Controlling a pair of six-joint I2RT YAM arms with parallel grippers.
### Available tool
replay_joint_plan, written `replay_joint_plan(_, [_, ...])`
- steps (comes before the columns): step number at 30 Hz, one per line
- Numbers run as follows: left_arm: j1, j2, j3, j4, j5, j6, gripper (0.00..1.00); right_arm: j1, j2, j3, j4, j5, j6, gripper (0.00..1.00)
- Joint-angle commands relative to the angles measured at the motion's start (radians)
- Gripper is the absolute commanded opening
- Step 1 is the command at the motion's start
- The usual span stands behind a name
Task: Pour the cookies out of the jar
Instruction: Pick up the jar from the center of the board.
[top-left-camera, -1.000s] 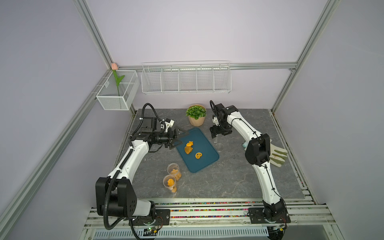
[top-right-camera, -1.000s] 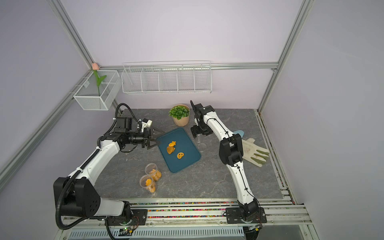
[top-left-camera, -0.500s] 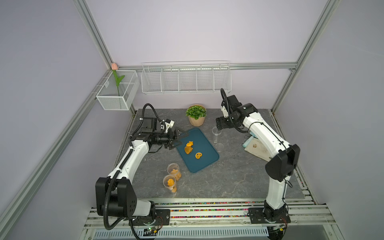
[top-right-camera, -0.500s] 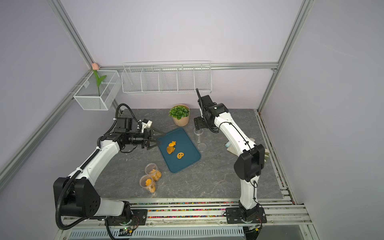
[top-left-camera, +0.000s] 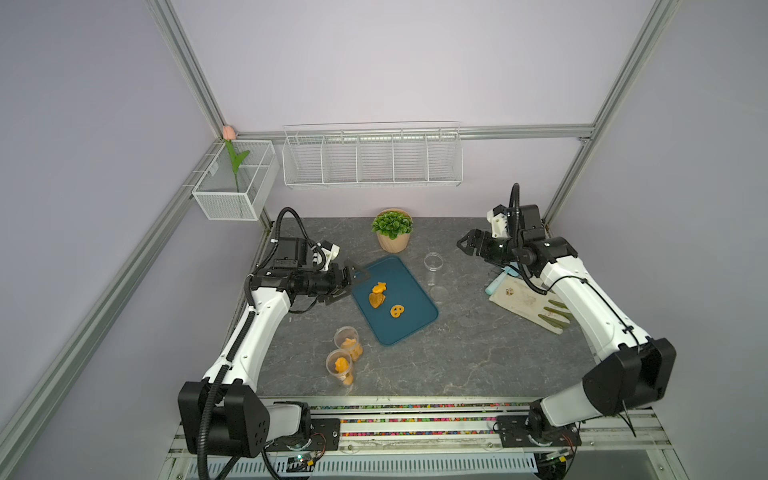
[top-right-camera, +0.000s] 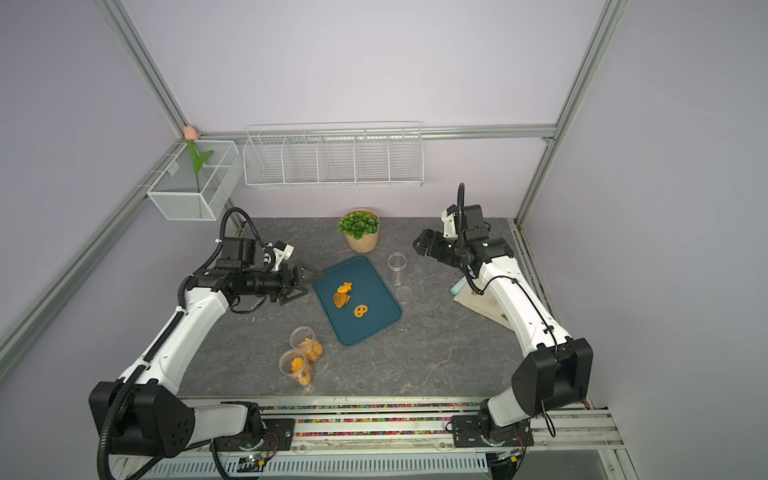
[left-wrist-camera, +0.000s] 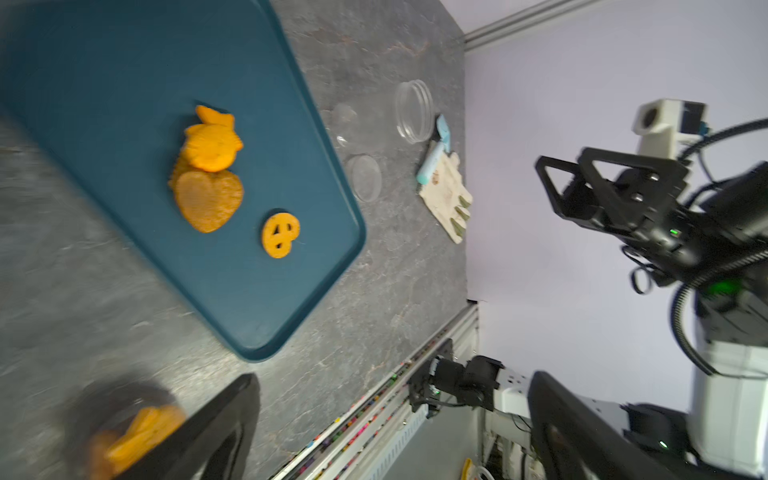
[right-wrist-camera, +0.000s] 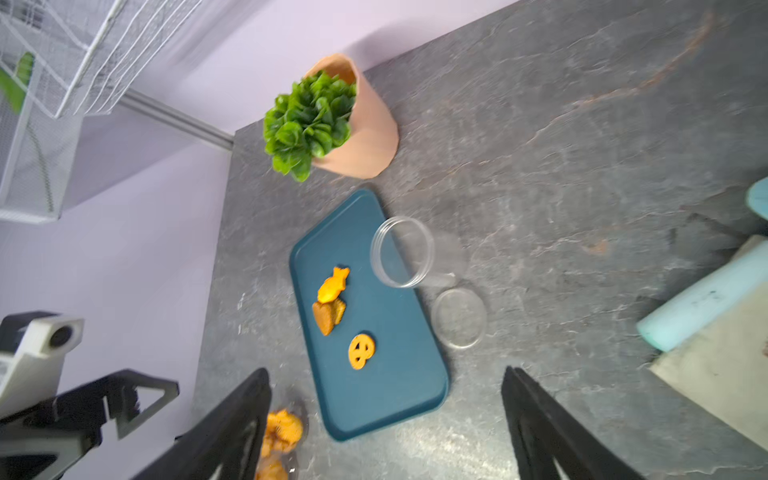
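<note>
Cookies (top-left-camera: 376, 298) are found partly on the teal tray (top-left-camera: 411, 332) and partly in two upright jars (top-left-camera: 347, 337) set toward the robot's base from the nearer left gripper (top-left-camera: 356, 283), whose jaws are held apart and empty, as are the right gripper's (top-left-camera: 463, 245).

Cookies (left-wrist-camera: 208, 195) on tray (left-wrist-camera: 104, 83); empty jar (left-wrist-camera: 413, 111) beyond.
</note>
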Motion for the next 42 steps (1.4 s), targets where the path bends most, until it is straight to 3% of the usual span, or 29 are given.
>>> replay_joint_plan(1, [-0.003, -0.050, 0.048, -0.204, -0.288, 0.098, 1.00, 0.039, -0.061, -0.014, -0.122, -0.019, -0.020, 0.89])
replay_joint_plan(8, [-0.165, -0.185, -0.012, -0.273, -0.553, 0.010, 1.00, 0.183, -0.037, -0.005, -0.221, 0.071, -0.047, 0.89])
replay_joint_plan(15, [-0.328, -0.187, -0.015, -0.380, -0.691, -0.078, 1.00, 0.245, 0.028, 0.033, -0.214, 0.065, -0.040, 0.89])
replay_joint_plan(21, [-0.453, -0.161, -0.072, -0.390, -0.719, -0.152, 1.00, 0.275, 0.068, 0.057, -0.219, 0.063, -0.051, 0.89])
replay_joint_plan(29, [-0.477, -0.116, -0.132, -0.386, -0.781, -0.157, 0.98, 0.276, 0.059, 0.010, -0.193, 0.044, -0.055, 0.89])
replay_joint_plan(42, [-0.477, -0.043, -0.213, -0.259, -0.749, -0.142, 0.94, 0.274, 0.037, -0.012, -0.199, 0.054, -0.060, 0.89])
